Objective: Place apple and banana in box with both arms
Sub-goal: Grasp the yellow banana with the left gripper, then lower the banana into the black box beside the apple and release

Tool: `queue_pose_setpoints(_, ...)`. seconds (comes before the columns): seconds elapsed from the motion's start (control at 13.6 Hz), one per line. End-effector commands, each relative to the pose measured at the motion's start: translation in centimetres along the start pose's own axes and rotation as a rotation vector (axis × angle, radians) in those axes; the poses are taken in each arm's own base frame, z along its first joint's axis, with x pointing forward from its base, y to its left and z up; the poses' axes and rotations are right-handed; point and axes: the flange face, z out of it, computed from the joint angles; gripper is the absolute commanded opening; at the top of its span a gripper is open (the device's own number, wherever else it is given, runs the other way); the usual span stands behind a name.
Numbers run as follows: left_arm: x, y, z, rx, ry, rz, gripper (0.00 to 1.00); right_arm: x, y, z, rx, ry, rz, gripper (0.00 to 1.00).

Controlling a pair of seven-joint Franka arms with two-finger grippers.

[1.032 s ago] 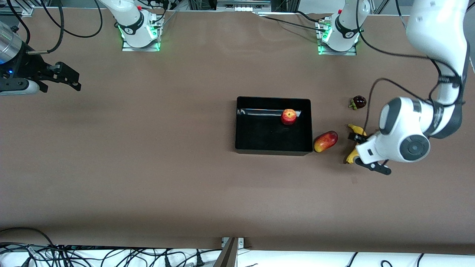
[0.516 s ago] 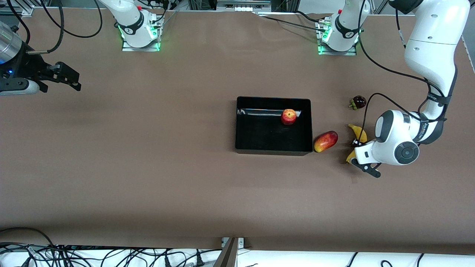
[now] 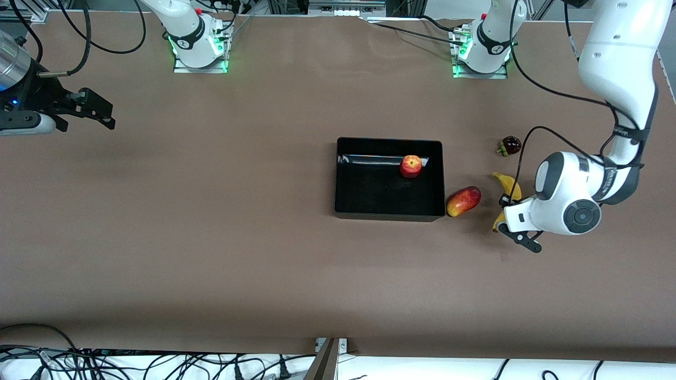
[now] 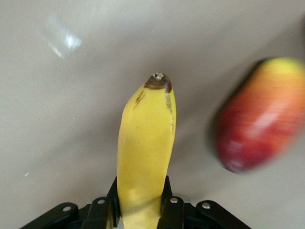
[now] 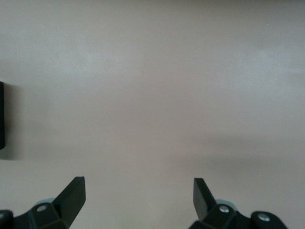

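Observation:
The apple (image 3: pixel 411 166) lies inside the black box (image 3: pixel 388 211), near the wall toward the robots' bases. The yellow banana (image 3: pixel 510 186) is beside the box toward the left arm's end of the table. My left gripper (image 3: pixel 506 214) is shut on the banana's middle. In the left wrist view the banana (image 4: pixel 145 143) sticks out from between the fingers of the left gripper (image 4: pixel 140 202), low over the table. My right gripper (image 3: pixel 100 113) waits open and empty over the right arm's end of the table; it also shows in the right wrist view (image 5: pixel 139 191).
An oblong red-and-yellow mango-like fruit (image 3: pixel 463 201) lies between the box and the banana; it shows blurred in the left wrist view (image 4: pixel 259 114). A small dark round fruit (image 3: pixel 510 144) lies farther from the front camera than the banana. A box edge (image 5: pixel 1 114) shows in the right wrist view.
The left arm's hand dropped lower onto the banana, then its upper links rose a little. The banana's end shifted slightly toward the robots' bases. The right arm has not moved.

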Motion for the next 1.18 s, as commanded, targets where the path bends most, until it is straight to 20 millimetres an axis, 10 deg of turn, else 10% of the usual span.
queue_pose_setpoints(0.0, 1.3, 5.4, -7.4, -0.046, -0.008, 0.044, 0.00, 0.1, 0.1, -0.6, -0.016, 0.000, -0.013, 1.00)
queue_pose_setpoints(0.29, 4.9, 17.0, -9.0, -0.168, 0.021, -0.066, 0.00, 0.1, 0.1, -0.6, -0.016, 0.000, -0.012, 1.00)
queue_pose_setpoints(0.66, 10.3, 33.0, -4.7, -0.110, 0.069, -0.260, 0.00, 0.1, 0.1, -0.6, -0.016, 0.000, -0.013, 1.00)
queue_pose_setpoints(1.11, 12.1, 34.8, 4.3, -0.056, -0.005, -0.246, 0.02, 0.1, 0.1, -0.5, -0.016, -0.001, -0.013, 1.00)
